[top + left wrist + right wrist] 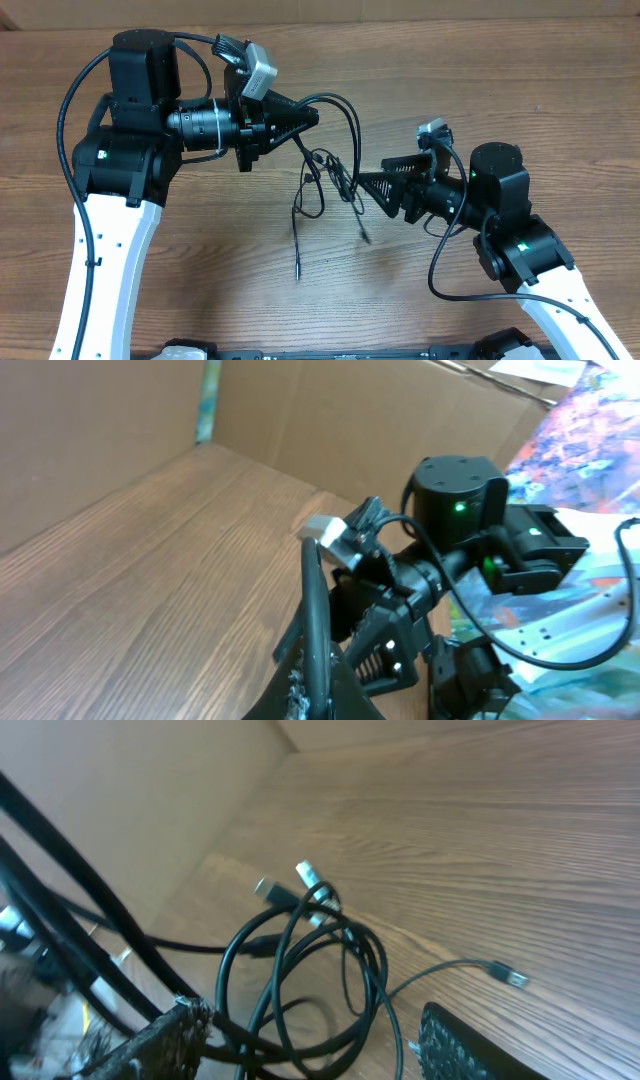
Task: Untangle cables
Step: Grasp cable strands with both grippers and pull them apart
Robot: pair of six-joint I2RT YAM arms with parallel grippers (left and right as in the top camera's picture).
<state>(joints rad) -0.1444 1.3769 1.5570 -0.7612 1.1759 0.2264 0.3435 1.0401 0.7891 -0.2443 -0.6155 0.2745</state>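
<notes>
- Left hand [312,118]: the fingertips are pressed together on at least two strands of the cables [335,178]. From the tip, one strand arcs up and over toward the knot.
- Right hand [373,171]: it is spread. In the right wrist view its fingers [160,1040] are seen apart, with the looped cords between and just above them. Whether any strand touches a finger cannot be told.
- Cables: the tangle is held between the two hands, near the middle of the table [500,60]. Several loops overlap in it, and two metallic plug ends [305,872] are bunched at its top.
- Loose ends: one tail [298,268] is trailed toward the near edge, and a second, shorter tail [365,235] hangs in the air beside the right hand.
- Step in hand (judged): one cord is anchored by the left hand so that a second can be drawn clear by the right.
- Advice (judged): a single strand near a plug should be chosen, not the whole coil, and pulled away slowly above the table. If two strands are pinched together, the knot is likely to be tightened, and a sharp tug may drag the pinched strands out of the left hand.
</notes>
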